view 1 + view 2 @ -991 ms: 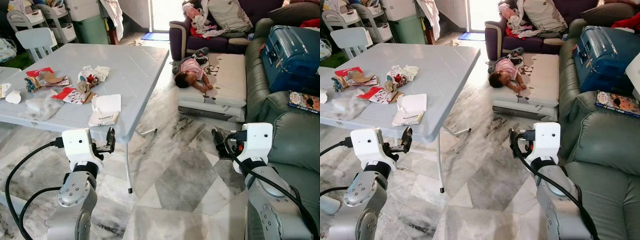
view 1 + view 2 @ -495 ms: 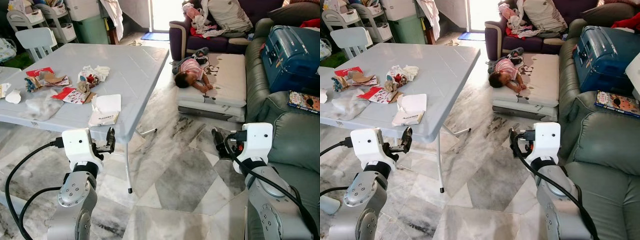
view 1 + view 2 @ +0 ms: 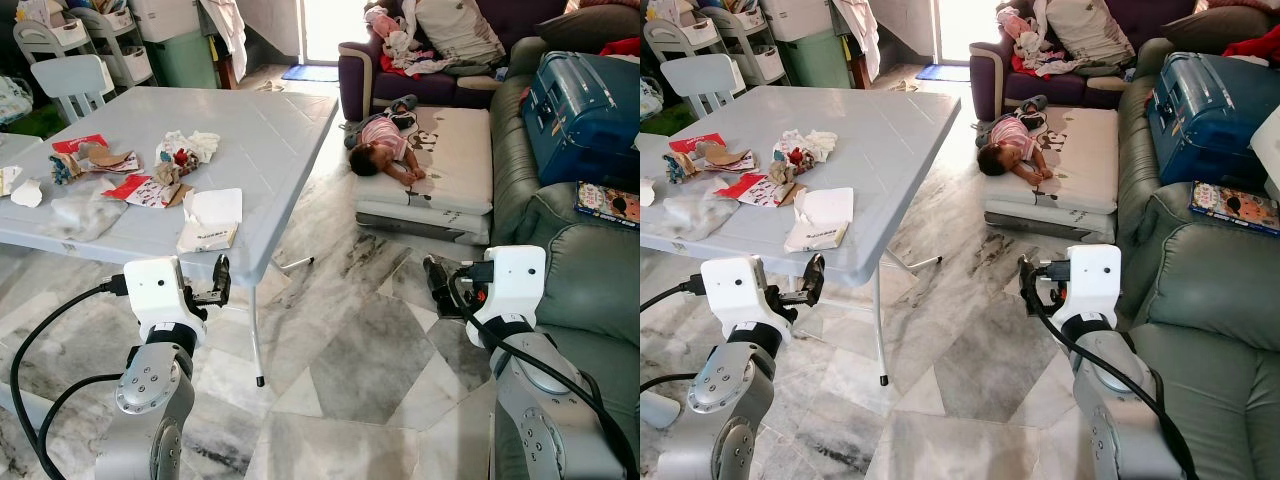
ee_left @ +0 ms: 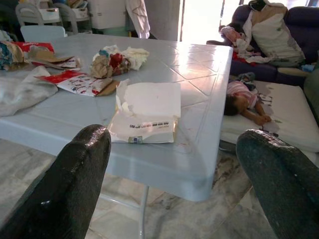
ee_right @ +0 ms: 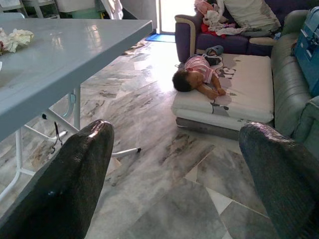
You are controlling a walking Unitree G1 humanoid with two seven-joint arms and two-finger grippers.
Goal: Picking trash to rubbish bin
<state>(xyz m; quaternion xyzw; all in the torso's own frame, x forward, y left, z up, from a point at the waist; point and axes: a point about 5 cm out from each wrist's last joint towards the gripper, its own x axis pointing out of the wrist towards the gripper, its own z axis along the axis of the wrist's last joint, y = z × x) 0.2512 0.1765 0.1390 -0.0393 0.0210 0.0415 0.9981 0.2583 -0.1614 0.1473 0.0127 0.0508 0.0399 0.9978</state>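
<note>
- A torn white paper packet (image 3: 209, 221) lay at the near edge of the grey plastic table (image 3: 270, 130); it was judged light, soft, probably crushable.
- The left gripper (image 3: 216, 282), fingers spread wide, was held empty just in front of that edge.
- The right gripper (image 3: 437, 281) was likewise wide, over the marble floor (image 3: 350, 340).

open marble floor (image 3: 360, 370) between the pale grey plastic folding table (image 3: 260, 130) on the left and the grey-green leather sofa (image 3: 590, 290) on the right. near table edge just ahead of the left gripper (image 3: 218, 281), jaws apart; torn white paper packet (image 4: 144, 112) closest behind that edge, crumpled red and white wrappers (image 3: 160, 175) farther back. thin white table leg (image 3: 256, 335) beside. ahead, a person lying on a white floor mattress (image 3: 450, 160) blocking the far passage.
</note>
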